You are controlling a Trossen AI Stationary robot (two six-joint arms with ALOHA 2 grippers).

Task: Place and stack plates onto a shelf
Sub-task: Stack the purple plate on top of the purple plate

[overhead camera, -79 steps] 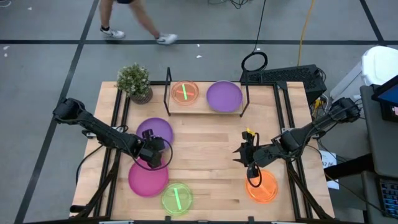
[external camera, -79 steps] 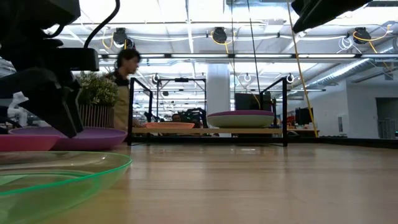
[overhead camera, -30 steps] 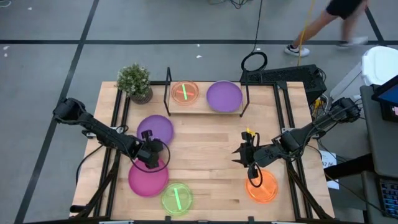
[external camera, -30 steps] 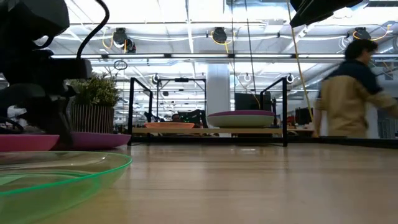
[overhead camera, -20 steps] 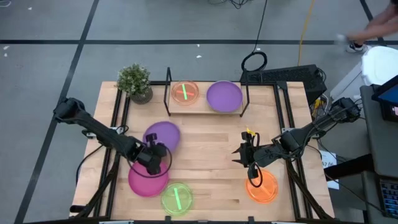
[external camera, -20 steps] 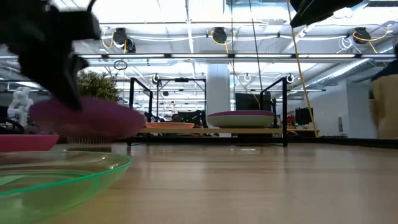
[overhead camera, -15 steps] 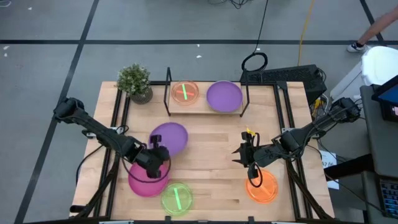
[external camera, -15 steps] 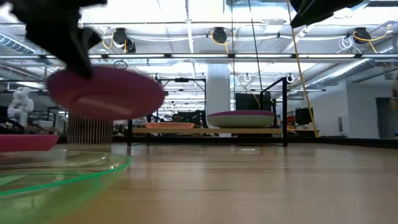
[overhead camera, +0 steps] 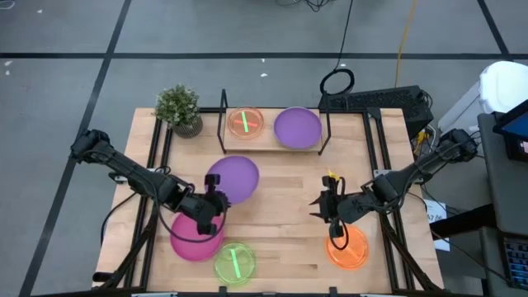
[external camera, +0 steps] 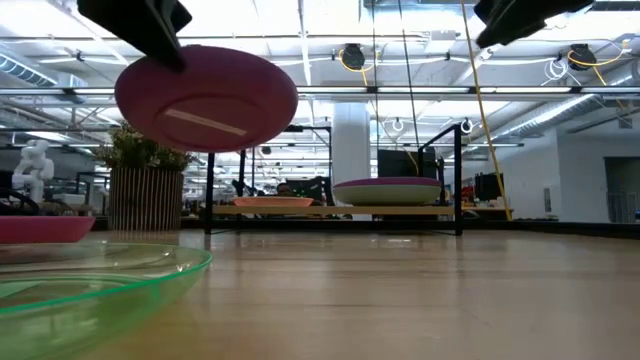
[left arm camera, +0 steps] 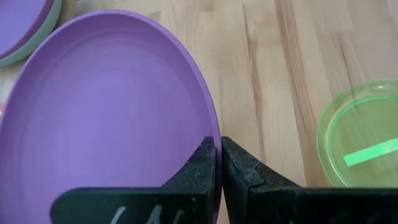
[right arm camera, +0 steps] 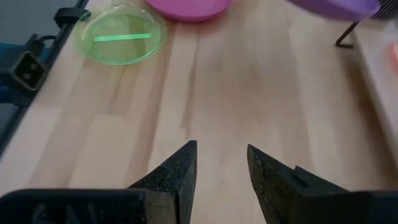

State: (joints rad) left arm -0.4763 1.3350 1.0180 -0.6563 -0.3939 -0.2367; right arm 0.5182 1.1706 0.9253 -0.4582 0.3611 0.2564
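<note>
Left tool (left arm camera: pixel 217 163) pinched closed, right tool (right arm camera: pixel 222 163) parted.

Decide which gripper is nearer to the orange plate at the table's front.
Right. The right gripper hangs open high over the table, behind and to the left of the orange plate; the left gripper is far across the table, clamped on a purple plate.

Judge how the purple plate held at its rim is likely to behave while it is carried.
The purple plate probably stays stiff: pinched only at its edge by the left tool, it shows no sag in the low view. It seems light, since one edge pinch holds it clear of the table. Its smooth surface might let it slip or tilt.
</note>
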